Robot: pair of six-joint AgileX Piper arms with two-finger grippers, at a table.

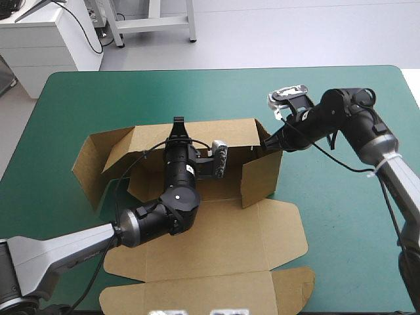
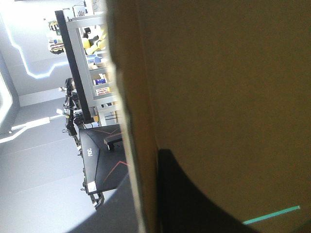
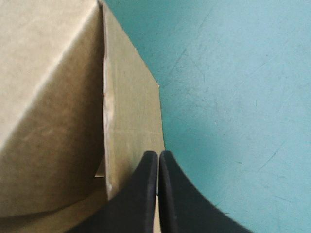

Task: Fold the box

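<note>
The brown box sits half built in the middle of the teal-green cover. Its back wall stands at 12 o'clock, its right wall at 3 o'clock, and loose flaps are raised at 9 o'clock. The lid lies flat toward 6 o'clock.

The left arm comes in from 8 o'clock across the box floor. The left gripper points up at the top edge of the back wall, near 12 o'clock on the box. From above it looks like a single closed point on that edge. The left wrist view shows more: the board stands edge-on down the middle, with one black finger flat against its face. The other finger shows to the left of the sheet's edge, so the gripper is clamped on the box.

The right arm reaches in from 3 o'clock. The right gripper is at the box's 2 o'clock corner. From above it is only a dark tip there. The right wrist view shows its fingers pressed together with nothing between them. Their tip touches the cut edge of the wall well above the cover.
</note>
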